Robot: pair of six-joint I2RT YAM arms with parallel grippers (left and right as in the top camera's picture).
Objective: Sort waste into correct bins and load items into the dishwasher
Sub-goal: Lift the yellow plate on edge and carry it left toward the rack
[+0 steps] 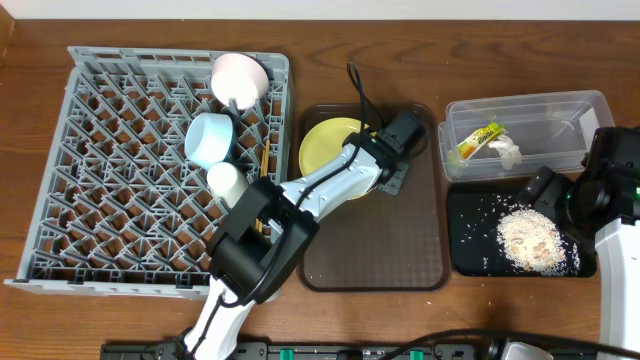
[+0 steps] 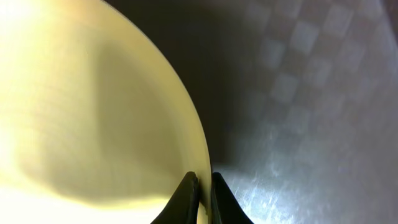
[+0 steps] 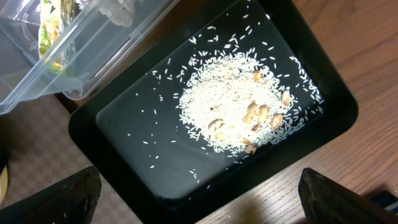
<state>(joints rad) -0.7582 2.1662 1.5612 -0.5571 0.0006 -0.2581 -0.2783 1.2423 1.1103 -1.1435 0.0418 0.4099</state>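
Note:
The yellow-green plate lies on the brown serving tray. My left gripper is shut on the plate's right rim; in the left wrist view the jaws pinch the edge of the plate. The grey dish rack holds the white bowl, light blue bowl, small white cup and chopsticks. My right gripper hangs open and empty over the black tray with food scraps. The clear tub holds the wrapper and tissue.
The brown tray's checkered floor shows beside the plate. The black tray sits right of the brown tray, with the clear tub directly behind it. Wooden table surface lies at the black tray's front edge.

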